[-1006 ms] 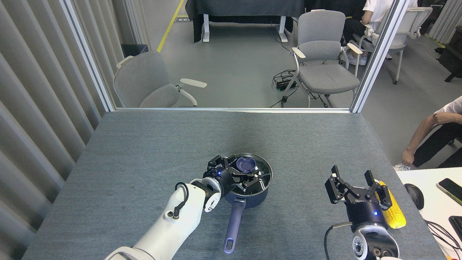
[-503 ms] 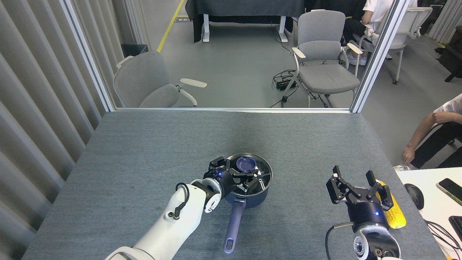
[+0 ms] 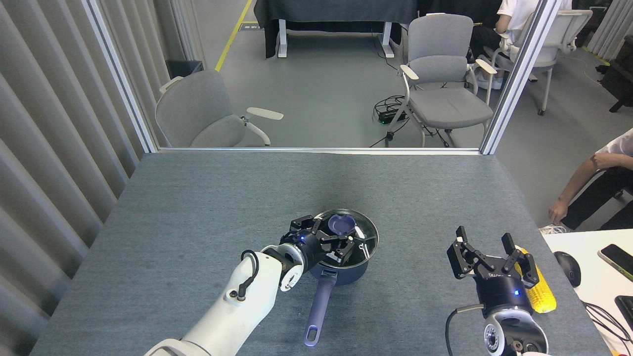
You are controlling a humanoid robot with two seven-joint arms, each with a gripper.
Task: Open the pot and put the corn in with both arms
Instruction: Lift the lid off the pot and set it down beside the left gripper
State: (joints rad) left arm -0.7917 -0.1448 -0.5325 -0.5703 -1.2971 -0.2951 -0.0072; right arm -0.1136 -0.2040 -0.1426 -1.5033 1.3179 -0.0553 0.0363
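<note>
Left gripper (image 3: pixel 330 236) clamped on the glass lid's knob (image 3: pixel 341 224), lid (image 3: pixel 363 232) barely raised off the pot (image 3: pixel 346 271); right gripper (image 3: pixel 489 259) spread, empty, corn (image 3: pixel 536 291) beside it, ungrasped.

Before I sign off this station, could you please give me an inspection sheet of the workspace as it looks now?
Surface: grey table, no spills seen.
Job's things: pot near the front centre, glass lid on it, handle towards the robot; corn lying at the right edge.
Clutter: nothing seen on the grey table; mouse and phone on a white desk alongside.
Tools: left tool over the lid by its knob, grip unclear; right tool open beside the corn.
Cables: loop on the left arm; floor cables.
Surroundings: chairs, seated person on the right.
</note>
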